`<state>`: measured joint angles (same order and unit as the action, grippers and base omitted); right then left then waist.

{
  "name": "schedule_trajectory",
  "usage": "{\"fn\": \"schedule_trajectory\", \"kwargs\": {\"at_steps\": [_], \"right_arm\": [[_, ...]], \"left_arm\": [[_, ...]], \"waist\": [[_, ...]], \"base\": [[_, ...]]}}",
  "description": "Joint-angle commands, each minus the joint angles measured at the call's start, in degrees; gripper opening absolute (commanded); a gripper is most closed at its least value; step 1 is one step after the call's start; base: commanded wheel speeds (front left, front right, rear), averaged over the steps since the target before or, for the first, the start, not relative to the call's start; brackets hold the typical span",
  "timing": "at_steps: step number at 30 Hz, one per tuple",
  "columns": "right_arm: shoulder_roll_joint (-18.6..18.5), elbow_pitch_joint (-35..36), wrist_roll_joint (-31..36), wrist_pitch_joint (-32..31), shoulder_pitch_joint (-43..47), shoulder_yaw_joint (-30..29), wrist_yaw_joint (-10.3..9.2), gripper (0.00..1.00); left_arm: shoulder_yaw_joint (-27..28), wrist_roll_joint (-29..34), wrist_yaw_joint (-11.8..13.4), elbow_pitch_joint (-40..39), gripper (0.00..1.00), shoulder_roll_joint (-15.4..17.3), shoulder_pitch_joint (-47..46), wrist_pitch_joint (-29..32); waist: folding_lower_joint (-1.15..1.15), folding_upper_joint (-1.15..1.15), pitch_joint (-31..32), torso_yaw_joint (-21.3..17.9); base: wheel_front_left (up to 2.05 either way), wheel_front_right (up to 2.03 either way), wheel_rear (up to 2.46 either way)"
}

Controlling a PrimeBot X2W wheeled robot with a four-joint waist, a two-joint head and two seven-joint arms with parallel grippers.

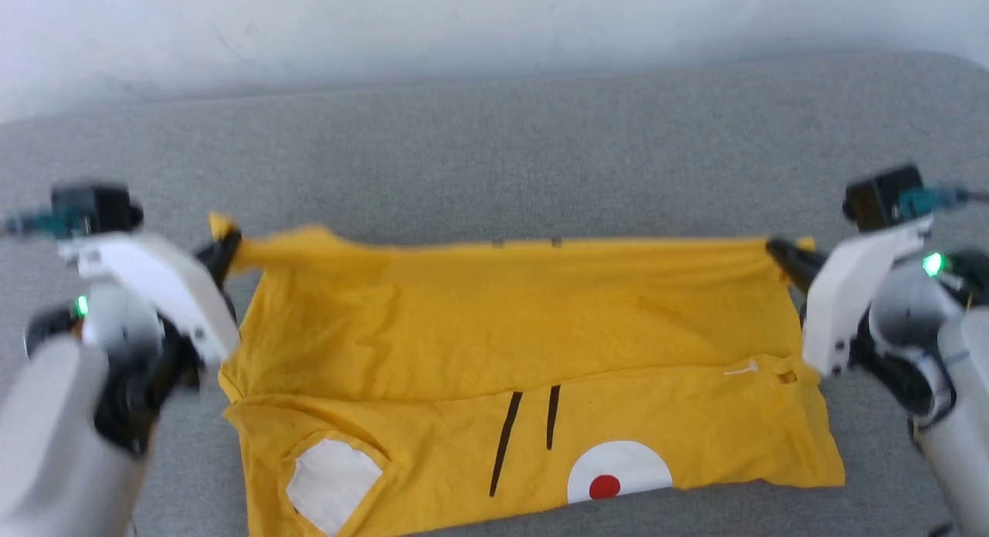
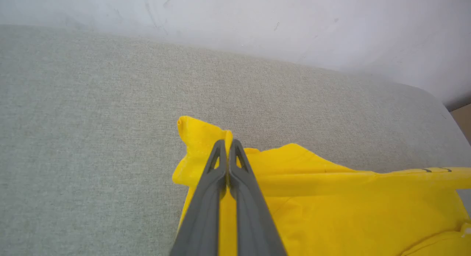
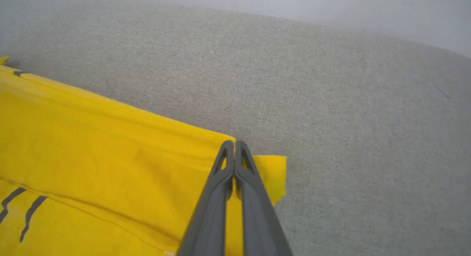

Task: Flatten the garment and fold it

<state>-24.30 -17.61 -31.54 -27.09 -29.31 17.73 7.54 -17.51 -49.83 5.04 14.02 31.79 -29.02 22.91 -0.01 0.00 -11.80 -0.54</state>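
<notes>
Tapered left hand (image 2: 229, 142) pinches soft yellow garment (image 2: 331, 208).

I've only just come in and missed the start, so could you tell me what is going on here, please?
The robot is handling a yellow garment spread on a grey padded surface. Its left gripper is shut on one far corner and its right gripper is shut on the other, so the far edge is pulled straight between them. The near part lies on the surface with the print showing, and a crease runs across the middle.
</notes>
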Motion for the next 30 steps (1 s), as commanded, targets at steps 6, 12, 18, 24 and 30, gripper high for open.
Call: {"fn": "schedule_trajectory", "kwargs": {"at_steps": [6,12,18,24,30], "right_arm": [[3.2,1.5,1.0,2.3,13.7,-6.1,-0.05,0.00],[6.8,-0.3,0.6,3.7,21.3,-10.5,-0.05,1.00],[8.9,3.5,0.5,6.0,26.8,-12.7,-0.05,1.00],[10.4,12.7,1.9,8.3,31.0,-16.6,-0.05,1.00],[11.4,18.4,3.6,4.2,32.1,-23.7,-0.05,1.00]], "left_arm": [[3.3,-2.8,8.3,-13.4,0.00,-0.6,23.1,-4.2],[3.2,-5.2,11.2,-18.0,0.46,-3.8,35.3,-6.1],[3.3,-2.5,10.8,-17.5,1.00,-5.1,36.5,-12.1],[4.5,2.1,9.8,-18.5,1.00,-5.6,36.6,-21.7],[3.7,8.8,7.7,-18.3,1.00,-6.3,35.8,-33.1]], "waist": [[0.01,0.00,4.6,0.6],[0.01,0.00,5.4,0.9],[0.01,0.00,6.7,0.8],[0.01,0.00,8.0,0.0],[0.01,0.00,8.9,-0.2]], "base": [[0.00,0.00,0.00],[0.00,0.00,0.00],[0.00,0.00,0.00],[0.00,0.00,0.00],[0.00,0.00,0.00]]}}
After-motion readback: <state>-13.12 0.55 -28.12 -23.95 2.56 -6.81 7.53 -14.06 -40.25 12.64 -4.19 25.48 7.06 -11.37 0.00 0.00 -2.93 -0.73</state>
